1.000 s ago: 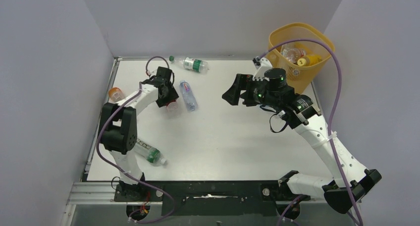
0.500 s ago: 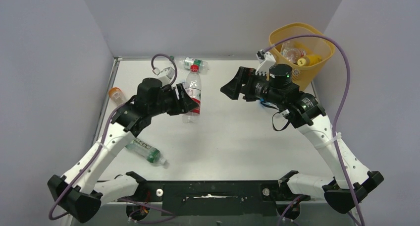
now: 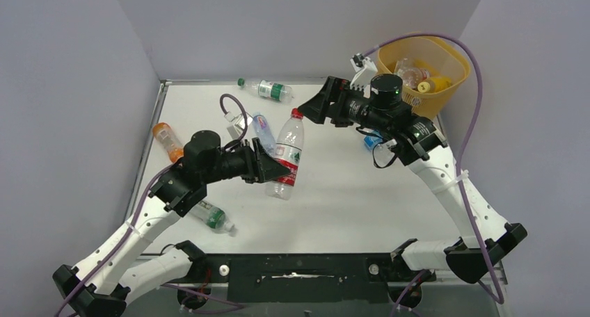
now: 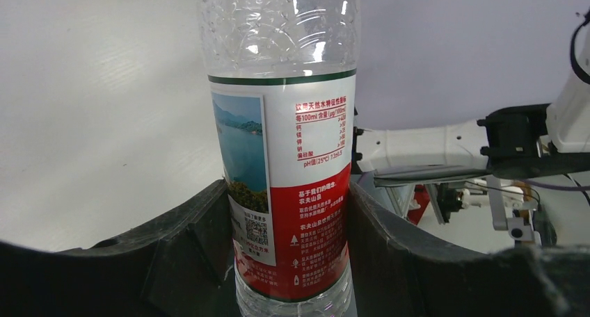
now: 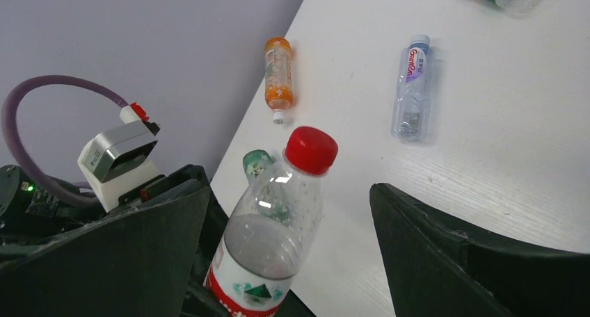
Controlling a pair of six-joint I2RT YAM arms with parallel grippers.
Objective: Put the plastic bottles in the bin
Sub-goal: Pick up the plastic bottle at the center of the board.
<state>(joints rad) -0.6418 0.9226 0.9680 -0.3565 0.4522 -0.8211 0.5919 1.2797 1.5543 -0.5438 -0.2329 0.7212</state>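
My left gripper (image 3: 277, 169) is shut on the lower body of a clear bottle (image 3: 289, 152) with a red-and-white label and a red cap, and holds it nearly upright above the middle of the table. In the left wrist view the bottle (image 4: 282, 143) fills the gap between both fingers (image 4: 198, 233). My right gripper (image 3: 314, 109) is open and empty, just right of the bottle's cap. In the right wrist view the capped bottle (image 5: 278, 226) stands between the spread jaws of my right gripper (image 5: 291, 190). The yellow-orange bin (image 3: 436, 103) stands at the back right with bottles inside.
A green-label bottle (image 3: 268, 89) lies at the back. A blue-label bottle (image 3: 260, 126) lies behind the left gripper. An orange bottle (image 3: 165, 137) lies at the left wall. Another green-label bottle (image 3: 210, 217) lies under the left arm. Another blue-label bottle (image 3: 371, 140) shows under the right arm.
My left arm picked up the red-label bottle and carried it toward the table's middle. My right gripper moved left and back, toward the bottle's cap, staying open.
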